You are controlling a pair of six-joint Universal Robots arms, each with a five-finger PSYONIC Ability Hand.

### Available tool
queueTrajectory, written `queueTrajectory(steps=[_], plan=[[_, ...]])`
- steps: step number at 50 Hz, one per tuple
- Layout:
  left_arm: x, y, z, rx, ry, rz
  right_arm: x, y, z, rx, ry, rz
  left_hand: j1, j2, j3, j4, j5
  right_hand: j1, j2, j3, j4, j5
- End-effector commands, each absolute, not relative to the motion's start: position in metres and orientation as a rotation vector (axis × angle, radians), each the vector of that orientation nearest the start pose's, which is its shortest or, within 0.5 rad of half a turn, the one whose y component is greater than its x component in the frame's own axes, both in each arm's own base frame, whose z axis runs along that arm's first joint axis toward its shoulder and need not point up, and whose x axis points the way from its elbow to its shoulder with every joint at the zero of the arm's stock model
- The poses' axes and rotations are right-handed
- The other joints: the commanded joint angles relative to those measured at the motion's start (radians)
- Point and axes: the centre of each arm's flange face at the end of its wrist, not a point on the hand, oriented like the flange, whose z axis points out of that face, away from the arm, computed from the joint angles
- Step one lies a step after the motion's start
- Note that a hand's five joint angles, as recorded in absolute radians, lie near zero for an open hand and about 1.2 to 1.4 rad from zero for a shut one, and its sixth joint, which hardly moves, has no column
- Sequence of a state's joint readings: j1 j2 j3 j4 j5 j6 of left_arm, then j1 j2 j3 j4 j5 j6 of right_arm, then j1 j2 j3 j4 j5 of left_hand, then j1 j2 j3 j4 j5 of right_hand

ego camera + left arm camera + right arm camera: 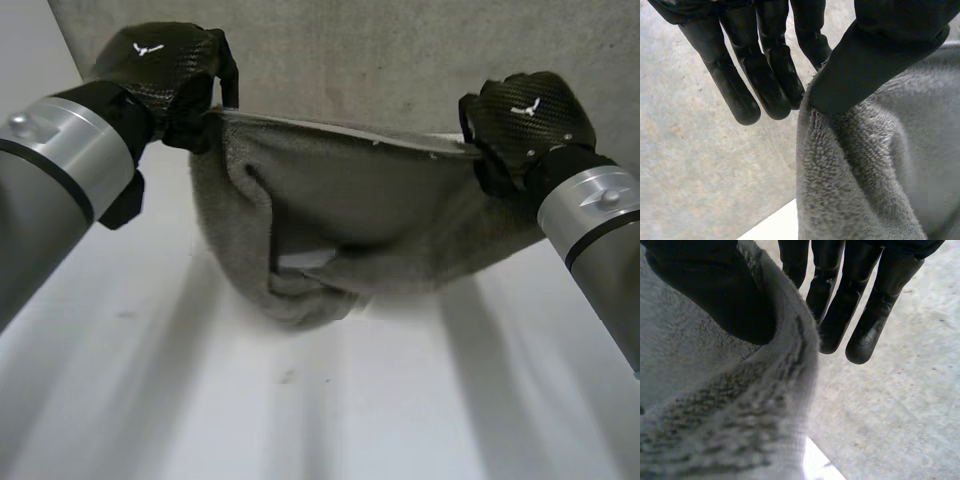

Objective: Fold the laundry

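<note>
A grey terry towel [350, 230] hangs stretched between my two hands above the white table [300, 410], sagging in the middle with its lower fold near the table. My left hand [170, 70] holds one upper corner; in its wrist view the thumb [875, 55] pinches the towel [870, 170] against the straight fingers [765, 75]. My right hand [525, 120] holds the other upper corner; its thumb [715, 295] presses the towel's edge [780, 370] against the fingers [850, 305].
A grey wall [400, 60] stands behind the table's far edge. The table's front part lies bare below the hanging towel.
</note>
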State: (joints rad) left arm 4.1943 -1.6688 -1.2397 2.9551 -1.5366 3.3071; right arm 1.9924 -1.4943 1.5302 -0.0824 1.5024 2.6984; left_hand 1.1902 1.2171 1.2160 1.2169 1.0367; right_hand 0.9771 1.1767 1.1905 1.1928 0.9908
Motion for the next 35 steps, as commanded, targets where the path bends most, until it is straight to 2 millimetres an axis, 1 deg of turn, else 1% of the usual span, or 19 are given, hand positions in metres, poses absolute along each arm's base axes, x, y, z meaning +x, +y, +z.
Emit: queueTrajectory(steps=[1,4,7,9,12,14,17,20,21,23,24,25,26,28,29,30,31,33,35], plan=[[-0.278,-0.217,0.346,1.103,2.032,-2.226,0.258,-0.231,0.303,-1.188,1.994,-2.157,0.206,0.179,0.18,0.179,0.185,0.419,0.22,0.206,0.203,0.231],[-0.279,-0.218,0.334,1.147,2.044,-2.162,0.258,-0.227,0.293,-1.314,2.035,-2.084,0.206,0.179,0.18,0.179,0.185,0.419,0.22,0.206,0.203,0.231],[-0.283,-0.225,0.302,1.208,2.13,-2.04,0.26,-0.23,0.282,-1.375,2.062,-2.028,0.206,0.179,0.18,0.179,0.185,0.419,0.22,0.206,0.203,0.231],[-0.287,-0.231,0.266,1.253,2.234,-1.908,0.267,-0.241,0.257,-1.452,2.11,-1.935,0.206,0.179,0.18,0.179,0.185,0.419,0.22,0.206,0.203,0.231],[-0.291,-0.235,0.245,1.276,2.29,-1.835,0.271,-0.253,0.238,-1.481,2.159,-1.876,0.206,0.179,0.18,0.179,0.185,0.419,0.22,0.206,0.203,0.231],[-0.298,-0.244,0.212,1.31,2.353,-1.738,0.274,-0.258,0.229,-1.49,2.171,-1.846,0.206,0.179,0.18,0.179,0.185,0.419,0.22,0.206,0.203,0.231],[-0.308,-0.261,0.191,1.299,2.336,-1.771,0.281,-0.274,0.218,-1.487,2.174,-1.848,0.206,0.179,0.18,0.179,0.185,0.419,0.22,0.206,0.203,0.231],[-0.316,-0.274,0.19,1.274,2.288,-1.851,0.292,-0.291,0.224,-1.458,2.122,-1.963,0.206,0.179,0.18,0.179,0.185,0.419,0.22,0.206,0.203,0.231],[-0.323,-0.287,0.195,1.243,2.219,-1.953,0.292,-0.291,0.224,-1.458,2.122,-1.963,0.206,0.179,0.18,0.179,0.185,0.419,0.22,0.206,0.203,0.231],[-0.329,-0.302,0.207,1.191,2.126,-2.077,0.311,-0.307,0.254,-1.375,1.952,-2.224,0.206,0.179,0.18,0.179,0.185,0.419,0.22,0.206,0.203,0.231],[-0.337,-0.315,0.228,1.126,2.008,-2.224,0.311,-0.307,0.254,-1.374,1.951,-2.225,0.206,0.179,0.18,0.179,0.185,0.419,0.22,0.206,0.203,0.231],[-0.343,-0.326,0.252,1.06,1.877,-2.366,0.317,-0.317,0.278,-1.286,1.833,-2.403,0.206,0.179,0.18,0.179,0.185,0.419,0.22,0.206,0.203,0.231],[-0.343,-0.326,0.252,1.059,1.876,-2.367,0.317,-0.317,0.278,-1.285,1.832,-2.405,0.206,0.179,0.18,0.179,0.185,0.419,0.22,0.206,0.203,0.231],[-0.348,-0.34,0.317,0.872,1.546,-2.659,0.325,-0.331,0.325,-1.074,1.534,-2.745,0.206,0.179,0.18,0.179,0.185,0.419,0.22,0.206,0.203,0.231],[-0.348,-0.34,0.317,0.871,1.544,-2.66,0.325,-0.331,0.326,-1.073,1.533,-2.746,0.206,0.179,0.18,0.179,0.185,0.419,0.22,0.206,0.203,0.231],[-0.347,-0.339,0.352,0.774,1.37,-2.785,0.327,-0.332,0.347,-0.976,1.368,-2.885,0.206,0.179,0.18,0.179,0.185,0.419,0.22,0.206,0.203,0.231],[-0.347,-0.339,0.352,0.773,1.368,-2.787,0.327,-0.331,0.367,-0.891,1.201,-3.006,0.206,0.179,0.18,0.179,0.185,0.419,0.22,0.206,0.203,0.231],[-0.34,-0.327,0.406,0.614,1.077,-2.948,0.326,-0.329,0.381,-0.819,1.085,-3.094,0.206,0.179,0.18,0.179,0.185,0.419,0.22,0.206,0.203,0.231],[-0.336,-0.321,0.42,0.568,0.99,-2.987,0.325,-0.327,0.385,-0.788,1.018,-3.137,0.206,0.179,0.18,0.179,0.185,0.419,0.22,0.206,0.203,0.231]])
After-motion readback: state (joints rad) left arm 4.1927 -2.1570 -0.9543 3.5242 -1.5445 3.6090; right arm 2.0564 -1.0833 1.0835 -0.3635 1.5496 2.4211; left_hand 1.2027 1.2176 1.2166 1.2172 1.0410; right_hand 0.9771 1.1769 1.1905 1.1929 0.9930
